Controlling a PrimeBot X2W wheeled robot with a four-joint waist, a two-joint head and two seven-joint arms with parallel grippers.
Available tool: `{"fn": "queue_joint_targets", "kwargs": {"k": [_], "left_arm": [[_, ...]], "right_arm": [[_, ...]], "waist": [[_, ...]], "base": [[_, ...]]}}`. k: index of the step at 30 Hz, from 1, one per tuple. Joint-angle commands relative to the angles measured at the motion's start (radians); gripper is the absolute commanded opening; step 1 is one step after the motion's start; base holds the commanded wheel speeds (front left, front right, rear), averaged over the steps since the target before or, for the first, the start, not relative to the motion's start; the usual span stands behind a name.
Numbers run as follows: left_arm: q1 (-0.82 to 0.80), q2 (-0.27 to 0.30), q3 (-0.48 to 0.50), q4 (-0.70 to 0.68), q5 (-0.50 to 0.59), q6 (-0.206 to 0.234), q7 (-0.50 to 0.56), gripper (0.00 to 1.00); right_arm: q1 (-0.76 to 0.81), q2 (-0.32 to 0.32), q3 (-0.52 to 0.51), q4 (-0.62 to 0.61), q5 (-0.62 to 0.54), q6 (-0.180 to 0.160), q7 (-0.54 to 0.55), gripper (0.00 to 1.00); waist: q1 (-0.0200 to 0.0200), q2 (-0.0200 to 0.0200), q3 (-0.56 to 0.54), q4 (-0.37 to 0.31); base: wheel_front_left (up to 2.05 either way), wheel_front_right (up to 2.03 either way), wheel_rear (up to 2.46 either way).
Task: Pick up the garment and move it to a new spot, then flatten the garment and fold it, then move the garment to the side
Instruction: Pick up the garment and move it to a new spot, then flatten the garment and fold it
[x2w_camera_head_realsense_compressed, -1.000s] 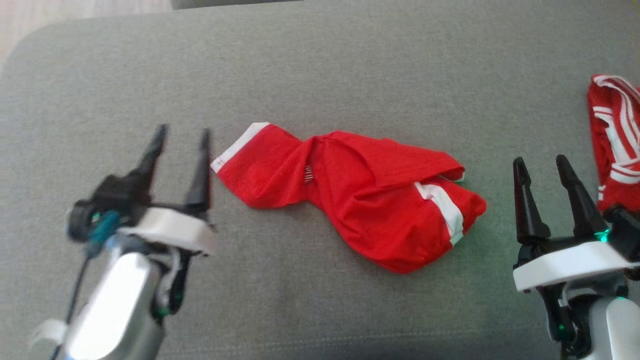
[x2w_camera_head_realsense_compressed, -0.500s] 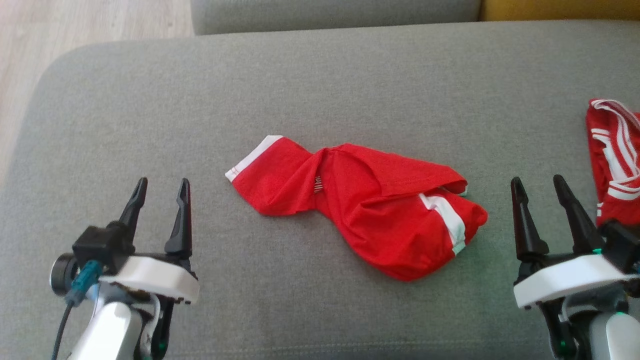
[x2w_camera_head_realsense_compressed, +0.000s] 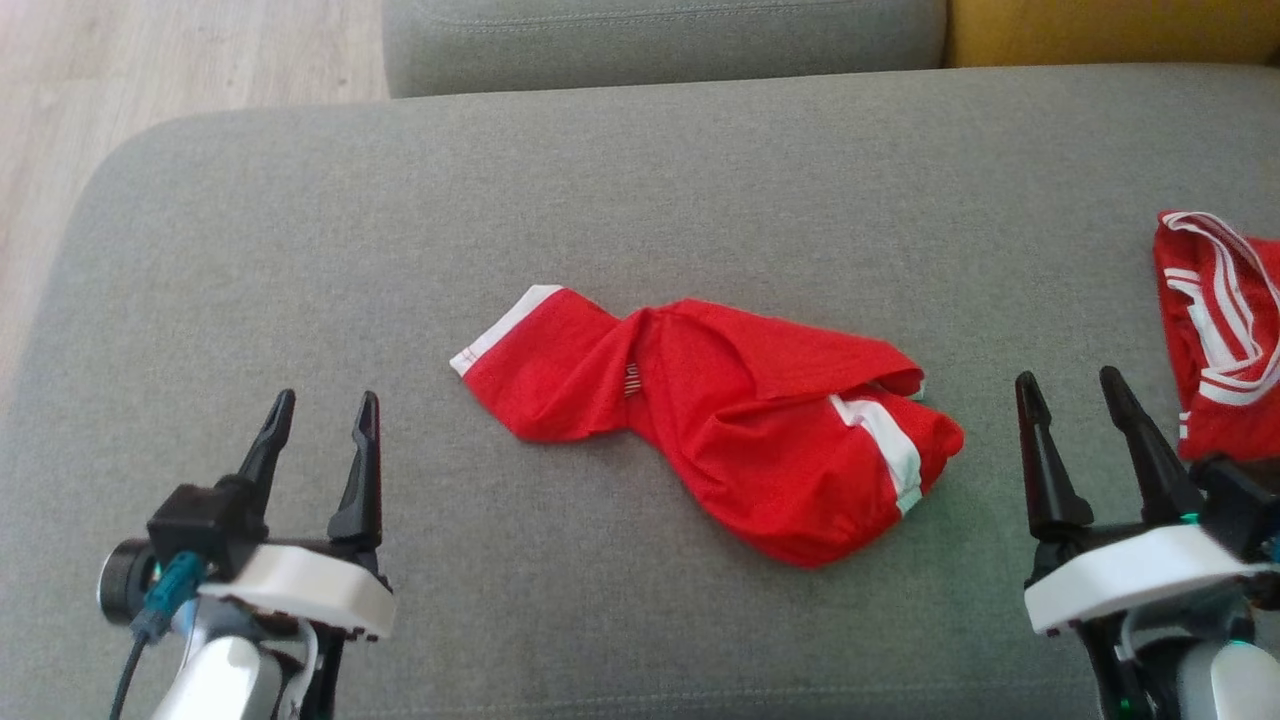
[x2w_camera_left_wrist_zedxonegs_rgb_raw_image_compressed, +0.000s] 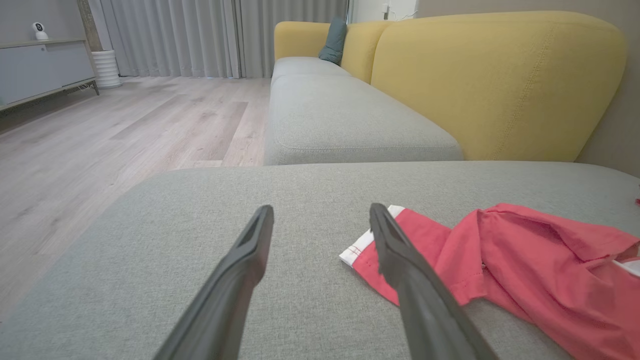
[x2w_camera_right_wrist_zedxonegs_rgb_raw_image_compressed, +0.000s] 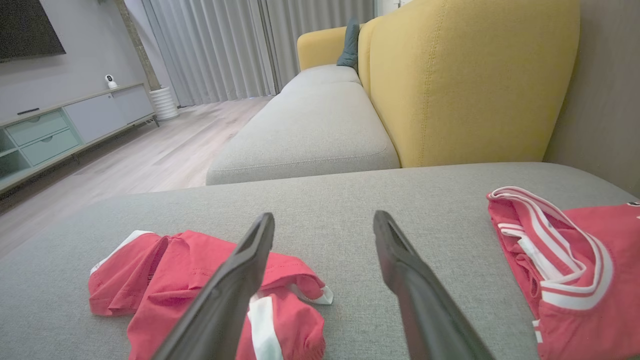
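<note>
The garment (x2w_camera_head_realsense_compressed: 720, 420) at frame centre lies ungrasped between the spread left gripper (x2w_camera_head_realsense_compressed: 327, 397) and the spread right gripper (x2w_camera_head_realsense_compressed: 1067, 376); an edge pinch is judged needed next.

The red garment (x2w_camera_head_realsense_compressed: 740, 420), trimmed with white bands, lies crumpled and twisted at mid-length on the grey sofa cushion (x2w_camera_head_realsense_compressed: 640, 200), its narrow white-hemmed end toward 10 o'clock, its bunched bulk toward 4 o'clock.

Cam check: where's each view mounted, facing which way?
Head: above, looking down at the cushion and red garment; left gripper and right gripper open at the lower corners.
Left wrist: low over the cushion, facing the yellow sofa back; own fingers.
Right wrist: same heading; own fingers, striped garment at right.
Shared: all see the red garment.
</note>
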Motion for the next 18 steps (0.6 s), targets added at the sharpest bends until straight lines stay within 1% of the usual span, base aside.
{"fn": "queue_joint_targets", "kwargs": {"k": [1,18], "left_arm": [[-0.036,0.03,0.036,-0.034,-0.003,0.004,-0.004,1.0],[-0.049,0.043,0.025,-0.04,0.005,0.01,-0.003,1.0]], "right_arm": [[-0.015,-0.005,0.025,-0.045,0.006,-0.001,0.002,1.0],[-0.018,-0.005,0.021,-0.047,0.012,-0.001,0.002,1.0]], "waist": [[0.0,-0.0001,0.002,0.0],[0.0,-0.0001,0.012,0.002]], "base": [[0.0,0.0,0.0],[0.0,0.0,0.0]]}}
